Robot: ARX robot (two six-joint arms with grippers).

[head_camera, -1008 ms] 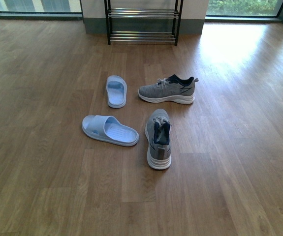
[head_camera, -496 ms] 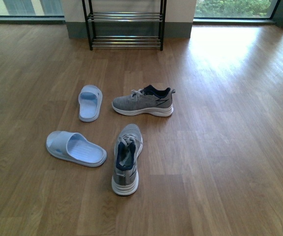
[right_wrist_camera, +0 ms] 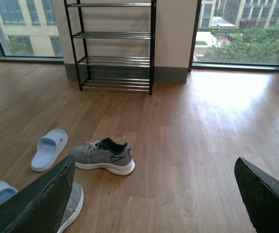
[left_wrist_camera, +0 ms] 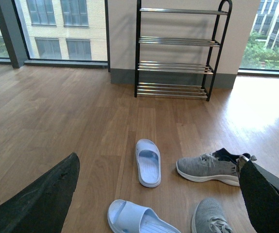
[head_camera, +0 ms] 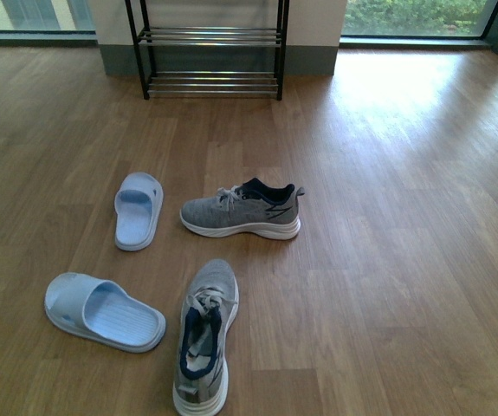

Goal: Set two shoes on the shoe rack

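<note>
Front view: body camera, high, pitched down at the wood floor [head_camera: 387,217]. The shoe rack [head_camera: 211,61] is far off at the upper edge, left of centre (upper tiers cropped). The nearer sneaker [head_camera: 203,338] is close, at the bottom edge.
Left wrist view: lower, more level, facing the rack, with all four tiers seen.
Right wrist view: likewise, from further right.
Shared by all: rack, farther sneaker [head_camera: 240,211], slippers [head_camera: 137,210].

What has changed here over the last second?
Only the view shifted. In the front view the rack, the far sneaker, the near sneaker, the far slipper and the near slipper all slid down and left, so the robot has probably moved closer. Nothing was picked up or let go. All four lie on the floor in the same arrangement.
</note>
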